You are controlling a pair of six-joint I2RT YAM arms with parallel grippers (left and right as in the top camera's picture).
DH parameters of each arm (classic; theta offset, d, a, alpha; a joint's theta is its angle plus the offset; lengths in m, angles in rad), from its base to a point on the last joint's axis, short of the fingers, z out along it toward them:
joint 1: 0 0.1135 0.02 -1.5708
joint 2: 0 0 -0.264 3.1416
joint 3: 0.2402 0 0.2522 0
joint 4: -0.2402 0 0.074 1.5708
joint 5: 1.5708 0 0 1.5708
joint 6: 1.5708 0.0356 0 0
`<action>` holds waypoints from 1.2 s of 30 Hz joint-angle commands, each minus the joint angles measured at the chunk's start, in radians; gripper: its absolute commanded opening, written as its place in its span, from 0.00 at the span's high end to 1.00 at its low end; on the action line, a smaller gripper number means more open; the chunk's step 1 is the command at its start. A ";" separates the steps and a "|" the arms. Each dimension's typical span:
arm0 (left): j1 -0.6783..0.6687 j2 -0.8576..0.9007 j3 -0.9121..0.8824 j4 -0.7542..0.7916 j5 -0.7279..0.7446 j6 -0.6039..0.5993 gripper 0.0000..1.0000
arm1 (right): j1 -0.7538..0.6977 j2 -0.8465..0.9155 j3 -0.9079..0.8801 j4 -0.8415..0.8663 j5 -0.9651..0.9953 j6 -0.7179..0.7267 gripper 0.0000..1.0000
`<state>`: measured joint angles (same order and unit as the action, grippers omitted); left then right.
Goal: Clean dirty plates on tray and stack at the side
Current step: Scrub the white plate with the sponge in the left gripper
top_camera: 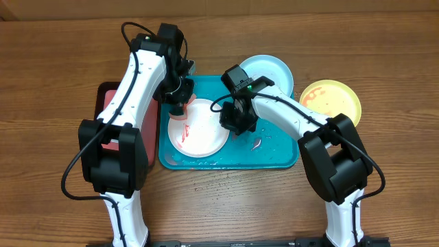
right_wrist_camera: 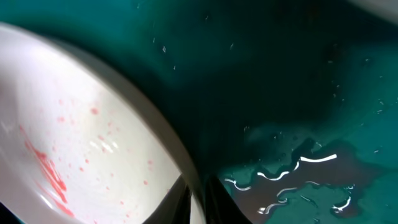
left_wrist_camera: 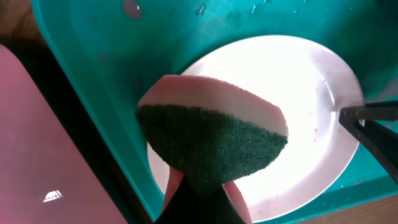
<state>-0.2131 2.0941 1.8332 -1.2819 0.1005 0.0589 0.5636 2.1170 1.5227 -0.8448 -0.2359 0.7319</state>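
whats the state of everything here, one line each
white plate: on tray, red-smeared
light blue plate: looks clean, at tray's far corner
yellow plate: on table, red-smeared
tray: wet
sponge: held over white plate
left pincer: shut on sponge
right pincer: gripping white plate's rim

The left arm (top_camera: 137, 82) stretches forward and bends inward, the left hand (top_camera: 180, 104) pointing down and clamped on a sponge (left_wrist_camera: 211, 134). The right arm (top_camera: 288, 113) folds leftward, the right hand (top_camera: 236, 125) low, pinching the white plate (top_camera: 202, 134) at its rim.
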 commanded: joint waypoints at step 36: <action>-0.025 -0.005 -0.373 0.343 0.357 0.234 0.96 | -0.008 0.004 -0.058 0.129 -0.043 0.001 0.96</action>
<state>-0.2100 2.0830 1.4899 -0.9081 0.1673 0.1276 0.5545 2.1170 1.4799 -0.7174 -0.2615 0.7723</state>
